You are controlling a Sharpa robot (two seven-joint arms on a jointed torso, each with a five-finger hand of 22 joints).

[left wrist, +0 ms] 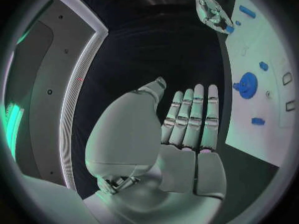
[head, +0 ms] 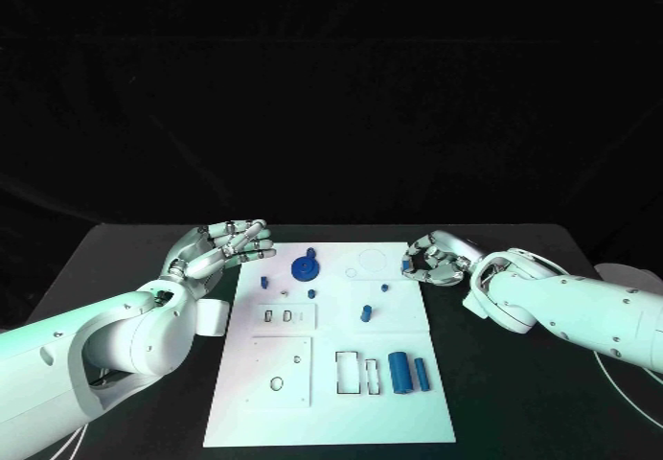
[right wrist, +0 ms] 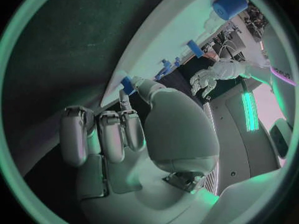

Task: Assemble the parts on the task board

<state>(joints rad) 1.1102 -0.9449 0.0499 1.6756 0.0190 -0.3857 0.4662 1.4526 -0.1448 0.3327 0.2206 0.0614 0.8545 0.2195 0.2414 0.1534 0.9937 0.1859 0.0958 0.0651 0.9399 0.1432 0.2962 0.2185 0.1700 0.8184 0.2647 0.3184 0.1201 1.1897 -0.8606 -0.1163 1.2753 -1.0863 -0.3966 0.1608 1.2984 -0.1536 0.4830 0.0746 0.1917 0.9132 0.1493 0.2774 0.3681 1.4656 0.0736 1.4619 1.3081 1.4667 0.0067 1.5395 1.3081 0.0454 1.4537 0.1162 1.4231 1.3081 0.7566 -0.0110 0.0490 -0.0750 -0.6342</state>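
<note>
Fingers (head: 431, 261) of the right hand (head: 440, 264) curled, closing on a small blue part (right wrist: 127, 85).
Left hand (head: 228, 244) spread wide, empty; the task board (head: 331, 402) lay between both, nearer the right fingers.

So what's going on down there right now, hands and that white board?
Left hand open, off the board's left edge. Right hand closing on a small blue part at the task board edge. Other blue parts lie loose; nothing blocking.

Left hand (head: 228, 244) open and flat, right hand (head: 435, 261) curled.
</note>
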